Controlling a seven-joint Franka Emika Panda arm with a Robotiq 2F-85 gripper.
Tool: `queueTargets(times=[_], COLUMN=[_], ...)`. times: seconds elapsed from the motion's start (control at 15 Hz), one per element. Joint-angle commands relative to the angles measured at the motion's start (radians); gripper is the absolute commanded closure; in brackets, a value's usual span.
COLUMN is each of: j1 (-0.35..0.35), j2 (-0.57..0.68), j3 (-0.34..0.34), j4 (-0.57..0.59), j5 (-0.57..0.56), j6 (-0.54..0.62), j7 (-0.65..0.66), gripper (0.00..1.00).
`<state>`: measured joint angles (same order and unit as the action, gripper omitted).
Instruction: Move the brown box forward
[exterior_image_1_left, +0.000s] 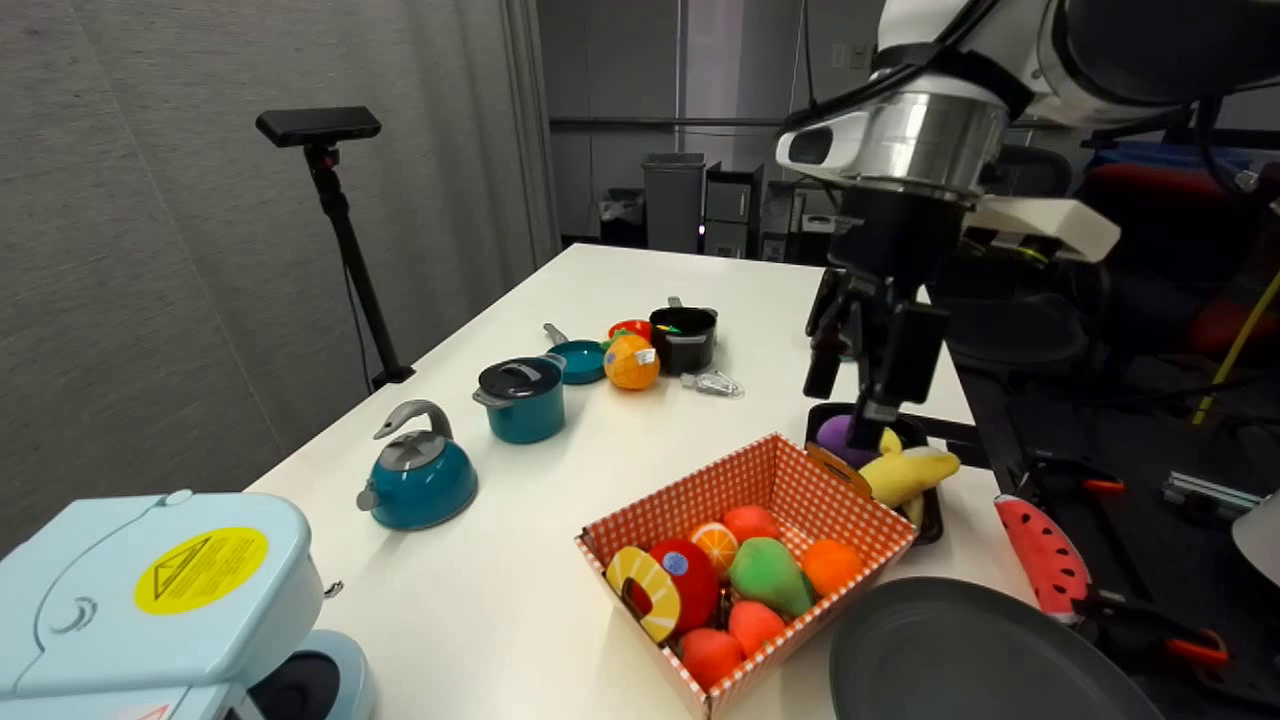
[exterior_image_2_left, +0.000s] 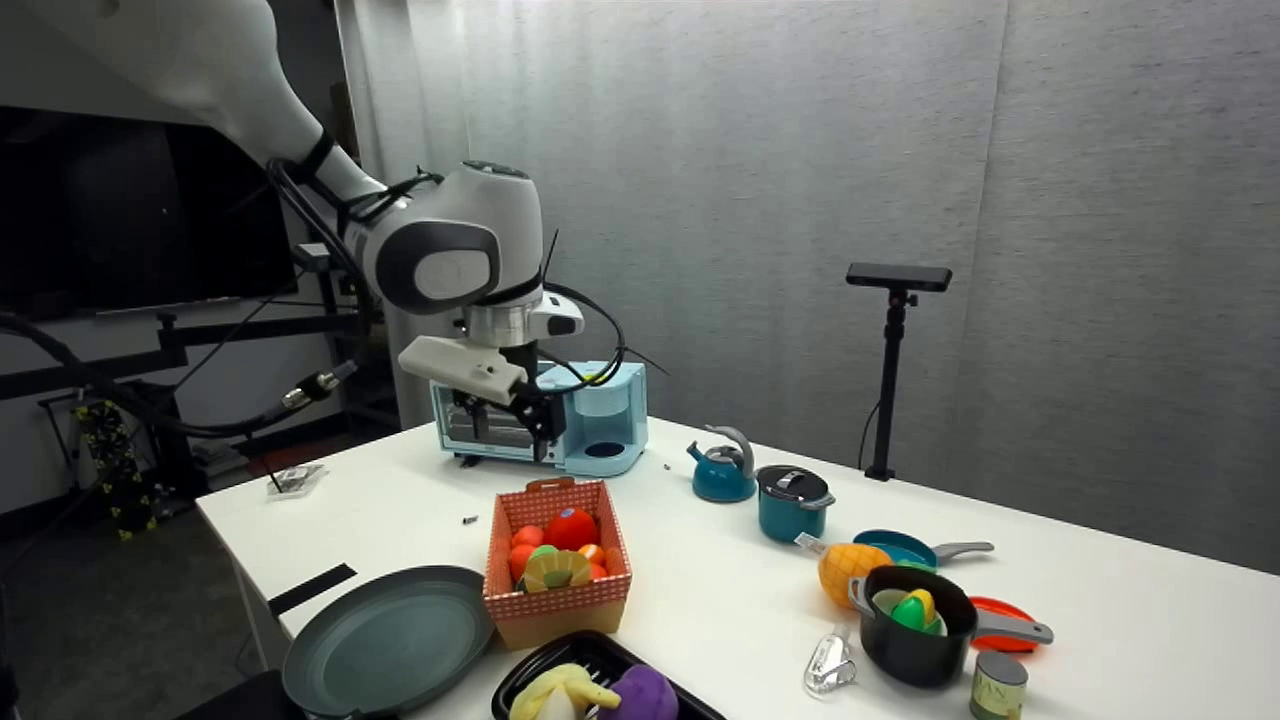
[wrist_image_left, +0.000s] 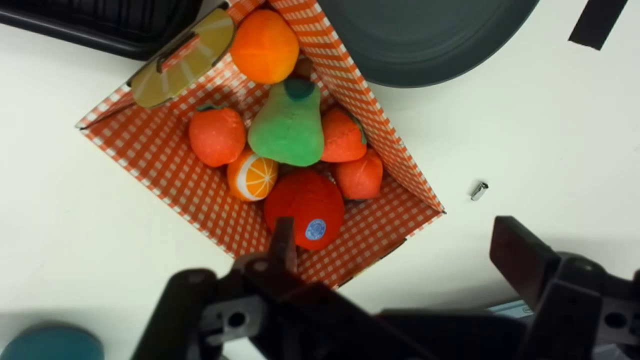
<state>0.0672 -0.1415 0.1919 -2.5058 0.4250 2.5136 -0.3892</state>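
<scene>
The brown box (exterior_image_1_left: 690, 500) is open-topped with orange-and-white checked walls and holds several soft toy fruits. It stands upright on the white table and also shows in an exterior view (exterior_image_2_left: 560, 605) and in the wrist view (wrist_image_left: 155, 155). Handle flaps, yellow outside and brown inside, rise at its short ends. My gripper (exterior_image_1_left: 850, 385) is raised above the table, apart from the box. It also shows in an exterior view (exterior_image_2_left: 515, 425). In the wrist view the gripper (wrist_image_left: 395, 235) is open with nothing held. One finger overlaps the box's end; the other appears over bare table.
A black tray (wrist_image_left: 125, 45) with purple and yellow toys stands beside one box end. A dark grey plate (exterior_image_1_left: 970, 650) lies beside the box's long side. A light blue toaster (exterior_image_2_left: 630, 400), teal kettle (exterior_image_1_left: 425, 490) and teal pot (exterior_image_1_left: 527, 410) also stand on the table.
</scene>
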Motion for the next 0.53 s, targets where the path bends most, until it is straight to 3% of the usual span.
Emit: queueTargets(times=[0.0,0.47], j1=[0.046,0.051], j2=[-0.022,-0.047], j3=[-0.055,-0.065], j4=[0.0,-0.005], j5=[-0.02,-0.024], j6=[-0.021,-0.039], j7=[0.01,0.011], gripper=[0.0,0.0])
